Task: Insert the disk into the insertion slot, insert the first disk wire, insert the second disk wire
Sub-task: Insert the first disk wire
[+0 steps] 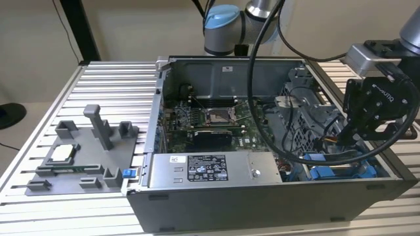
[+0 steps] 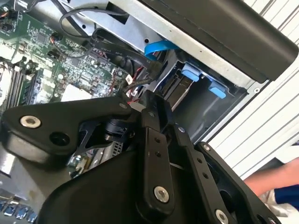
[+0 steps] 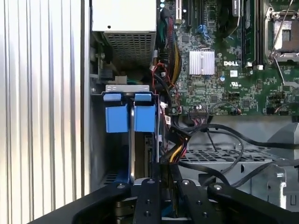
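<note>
We see the gripper (image 1: 341, 136) reaching down into the open case (image 1: 262, 209), which lies on the ribbed table (image 1: 111, 83), at the exterior view's right, above the corner where the slot (image 1: 326, 172) sits. In both wrist views the gripper (image 3: 162, 169) has its fingers (image 2: 148, 116) drawn close together. Their tips end at a black connector (image 2: 135, 83) among the wires (image 3: 175, 150), just beside the slot (image 3: 116, 119). We cannot tell whether the connector is actually pinched between them. The slot (image 2: 191, 73) shows two square blue tabs side by side against the case wall. Between the tabs we make out a thin upright edge that we take for the disk (image 3: 132, 151), standing inside the slot, though little of it shows. The green board (image 3: 219, 88) lies on the far side of the wires from the slot, and the supply box (image 1: 210, 169) sits along the case's near wall in the exterior view. A grey fixture (image 1: 78, 157) rests on the table, close beside the case, at the exterior view's left. Part of a person's arm (image 2: 273, 182) appears beyond the case in the second wrist view.
</note>
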Controlling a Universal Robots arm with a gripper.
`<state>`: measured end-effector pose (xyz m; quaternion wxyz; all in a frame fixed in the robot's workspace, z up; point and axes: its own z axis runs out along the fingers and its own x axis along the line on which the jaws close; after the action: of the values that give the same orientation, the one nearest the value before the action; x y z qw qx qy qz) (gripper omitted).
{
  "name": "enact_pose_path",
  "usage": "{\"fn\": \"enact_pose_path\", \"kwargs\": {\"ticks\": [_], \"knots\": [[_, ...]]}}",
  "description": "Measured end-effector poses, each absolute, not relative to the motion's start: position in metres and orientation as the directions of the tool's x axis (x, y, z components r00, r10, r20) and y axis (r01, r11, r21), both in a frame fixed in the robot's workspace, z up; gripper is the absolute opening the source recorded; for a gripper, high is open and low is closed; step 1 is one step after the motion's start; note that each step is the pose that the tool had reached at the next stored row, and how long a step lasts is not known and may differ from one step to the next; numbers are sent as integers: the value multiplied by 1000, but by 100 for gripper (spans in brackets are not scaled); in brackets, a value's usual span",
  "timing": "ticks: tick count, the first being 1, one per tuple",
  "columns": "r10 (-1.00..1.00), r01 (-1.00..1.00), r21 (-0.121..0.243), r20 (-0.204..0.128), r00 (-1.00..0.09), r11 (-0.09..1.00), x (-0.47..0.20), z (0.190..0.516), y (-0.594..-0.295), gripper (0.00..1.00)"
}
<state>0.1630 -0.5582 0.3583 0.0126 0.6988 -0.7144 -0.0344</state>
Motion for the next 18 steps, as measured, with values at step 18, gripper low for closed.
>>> {"fn": "enact_pose_path", "kwargs": {"ticks": [18], "knots": [[-1000,-1000,18,0,22,-22,161,355,-561,0]]}}
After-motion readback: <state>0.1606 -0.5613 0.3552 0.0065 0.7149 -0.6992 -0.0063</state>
